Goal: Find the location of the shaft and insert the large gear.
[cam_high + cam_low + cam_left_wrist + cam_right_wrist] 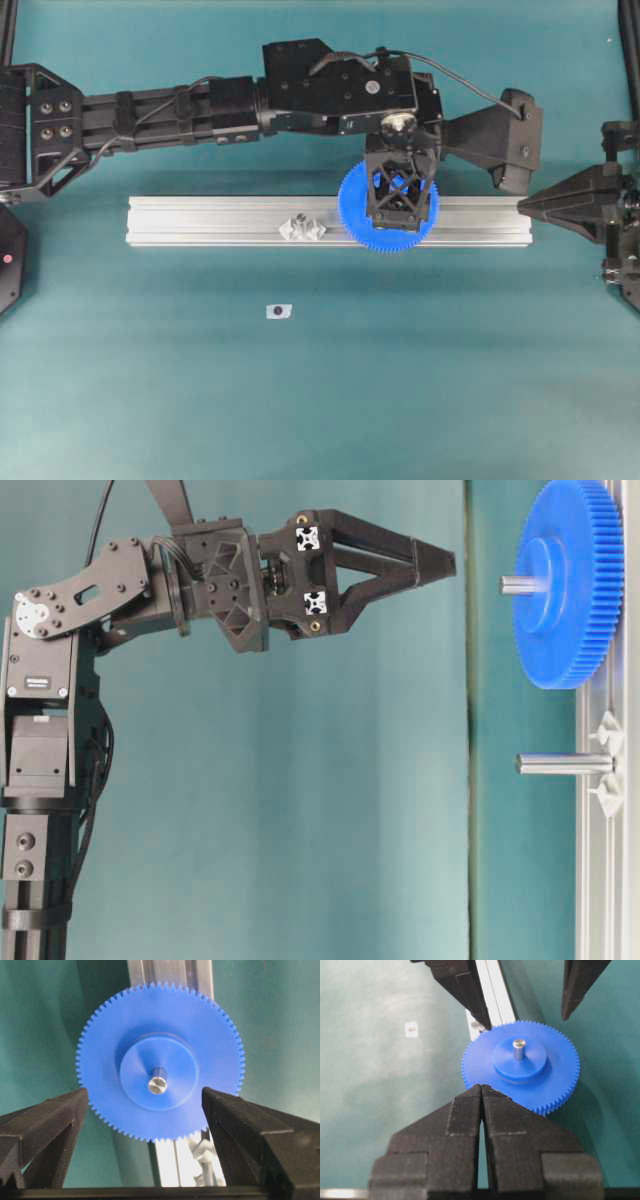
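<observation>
Large gear [352, 196]: flat bright-blue toothed wheel with a raised round hub, wider than the aluminium rail [200, 220]. It lies flat on the rail toward its right half in the overhead view. A silvery pin [157, 1084] passes through its centre hole and stands proud of the hub.

Shaft [303, 226]: small silvery pin, upright on the rail between two clear diamond-shaped base pieces. It is bare and stands apart from the gear's rim.
</observation>
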Robot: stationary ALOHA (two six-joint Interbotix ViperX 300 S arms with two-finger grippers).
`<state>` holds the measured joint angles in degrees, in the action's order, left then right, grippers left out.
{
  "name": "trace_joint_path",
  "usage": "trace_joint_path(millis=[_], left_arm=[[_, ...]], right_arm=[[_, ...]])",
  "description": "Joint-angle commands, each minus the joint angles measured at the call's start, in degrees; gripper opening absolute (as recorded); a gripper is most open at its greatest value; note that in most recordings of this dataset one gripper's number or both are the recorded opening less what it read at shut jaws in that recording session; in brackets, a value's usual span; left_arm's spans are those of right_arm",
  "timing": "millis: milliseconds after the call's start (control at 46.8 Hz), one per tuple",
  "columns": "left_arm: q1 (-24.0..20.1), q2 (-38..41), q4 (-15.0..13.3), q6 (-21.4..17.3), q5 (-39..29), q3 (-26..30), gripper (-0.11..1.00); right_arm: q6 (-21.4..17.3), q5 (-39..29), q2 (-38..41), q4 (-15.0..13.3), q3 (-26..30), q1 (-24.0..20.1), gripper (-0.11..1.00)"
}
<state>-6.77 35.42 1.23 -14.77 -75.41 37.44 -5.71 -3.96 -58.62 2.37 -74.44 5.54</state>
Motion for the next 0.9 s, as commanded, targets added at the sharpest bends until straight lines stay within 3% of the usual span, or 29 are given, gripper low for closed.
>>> trace_joint_path(millis=[0, 877], left_arm=[[0.3, -2.0, 0.1, 0.1, 0.1, 1.6, 0.93], [0.3, -4.4, -0.3, 0.8, -0.8, 2.5, 0.93]], right_arm=[[-0.6, 0.3, 0.4, 0.0, 0.6, 0.1, 0.01], [-0.6, 0.3, 0.1, 0.0, 0.7, 0.1, 0.01]])
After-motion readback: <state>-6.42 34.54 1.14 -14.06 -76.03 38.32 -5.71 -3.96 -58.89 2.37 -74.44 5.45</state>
